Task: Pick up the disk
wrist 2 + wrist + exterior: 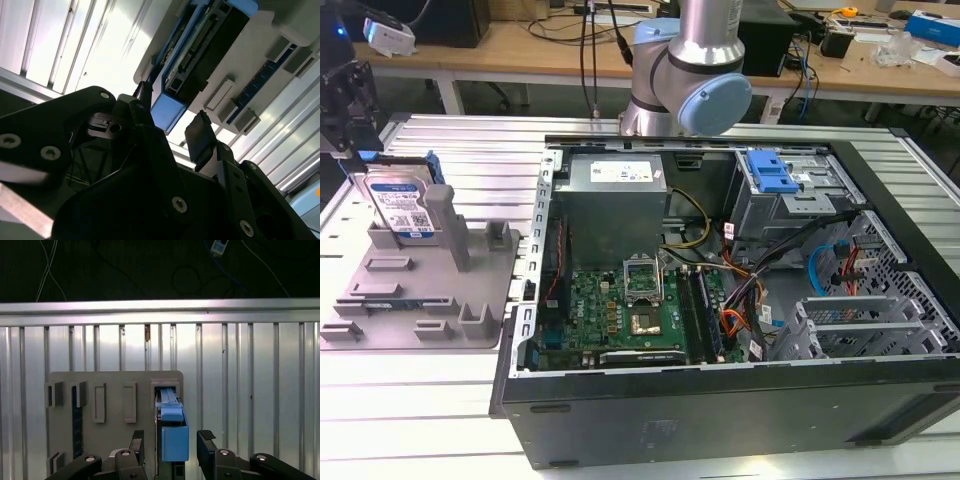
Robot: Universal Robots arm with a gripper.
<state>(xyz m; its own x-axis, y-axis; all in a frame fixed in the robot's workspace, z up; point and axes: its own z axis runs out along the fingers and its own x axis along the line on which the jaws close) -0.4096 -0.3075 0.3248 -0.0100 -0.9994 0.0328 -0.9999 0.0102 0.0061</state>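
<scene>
The disk (402,205) stands on edge in a slot of the grey fixture plate (380,300) at the exterior view's left, its white-and-blue label facing the camera. My black gripper (345,110) hangs just above the disk's top edge. In the first wrist view the disk's blue side rail (172,440) lies between my two fingers (205,441), with a gap on each side. My gripper (171,442) is open and holds nothing. In the second wrist view the disk (200,55) runs away from the open gripper (170,125).
Grey upright posts (445,225) of the fixture plate rise close beside the disk. An open computer case (720,300) takes up the middle and the exterior view's right, with a grey drive cage and its blue bracket (770,175). The arm (690,70) stands behind the case.
</scene>
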